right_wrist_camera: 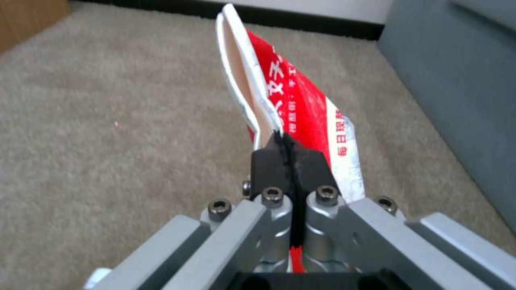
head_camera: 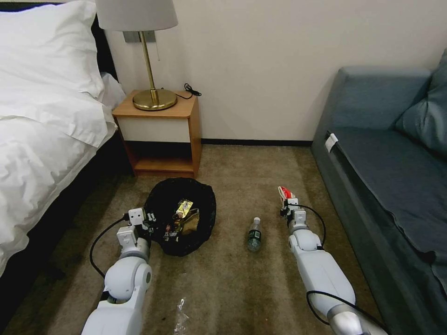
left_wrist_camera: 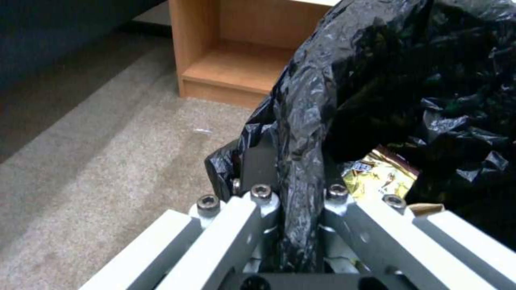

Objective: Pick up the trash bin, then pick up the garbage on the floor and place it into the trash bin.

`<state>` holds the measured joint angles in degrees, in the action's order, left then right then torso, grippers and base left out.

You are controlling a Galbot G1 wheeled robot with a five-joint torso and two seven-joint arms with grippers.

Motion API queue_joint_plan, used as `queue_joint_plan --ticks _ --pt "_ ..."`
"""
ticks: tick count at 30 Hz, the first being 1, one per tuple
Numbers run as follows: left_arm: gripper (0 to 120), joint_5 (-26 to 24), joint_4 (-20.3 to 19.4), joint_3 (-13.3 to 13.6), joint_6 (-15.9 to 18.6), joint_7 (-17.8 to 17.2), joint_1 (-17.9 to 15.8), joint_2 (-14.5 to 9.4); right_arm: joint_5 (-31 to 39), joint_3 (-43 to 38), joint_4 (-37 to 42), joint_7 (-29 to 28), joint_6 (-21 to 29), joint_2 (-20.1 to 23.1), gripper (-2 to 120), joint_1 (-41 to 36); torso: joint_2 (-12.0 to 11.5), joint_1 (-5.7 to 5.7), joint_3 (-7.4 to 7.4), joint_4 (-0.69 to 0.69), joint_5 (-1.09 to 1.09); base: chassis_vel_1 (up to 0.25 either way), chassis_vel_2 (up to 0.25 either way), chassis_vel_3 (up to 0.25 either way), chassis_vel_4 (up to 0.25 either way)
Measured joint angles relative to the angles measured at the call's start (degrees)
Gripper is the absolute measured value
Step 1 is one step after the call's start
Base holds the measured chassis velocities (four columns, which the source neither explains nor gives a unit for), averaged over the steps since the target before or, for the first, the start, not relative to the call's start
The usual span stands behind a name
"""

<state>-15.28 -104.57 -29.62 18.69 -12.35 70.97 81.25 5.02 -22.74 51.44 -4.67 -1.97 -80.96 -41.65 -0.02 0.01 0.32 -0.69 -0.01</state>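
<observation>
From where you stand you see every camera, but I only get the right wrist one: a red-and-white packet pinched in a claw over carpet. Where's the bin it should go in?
Observer: The trash bin sits on the carpet off to the robot's left, in front of the nightstand.
Operator: Is anything holding it?
Observer: Yes, the left gripper is shut on its black liner at the rim.
Operator: Anything in it already?
Observer: A gold-brown snack wrapper lies inside.
Operator: Any litter left on the floor?
Observer: A small clear bottle lies on the carpet between the bin and the right gripper, which holds the red-and-white packet.
</observation>
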Motion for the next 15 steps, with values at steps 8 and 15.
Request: queue_joint_plan --ticks 8,15 --pt "2 -0.04 1.90 0.07 -0.20 0.26 -1.26 0.34 1.16 1.08 3.12 -0.23 -0.98 0.16 0 -1.40 0.00 0.00 0.00 0.00 0.00 0.000 0.000 0.000 0.000" --pt "2 -0.07 3.63 0.52 -0.29 0.41 -2.84 0.91 2.29 2.69 5.28 -0.23 -5.76 0.05 0 -2.41 0.00 0.00 0.00 0.01 0.00 0.000 0.000 0.000 0.000"
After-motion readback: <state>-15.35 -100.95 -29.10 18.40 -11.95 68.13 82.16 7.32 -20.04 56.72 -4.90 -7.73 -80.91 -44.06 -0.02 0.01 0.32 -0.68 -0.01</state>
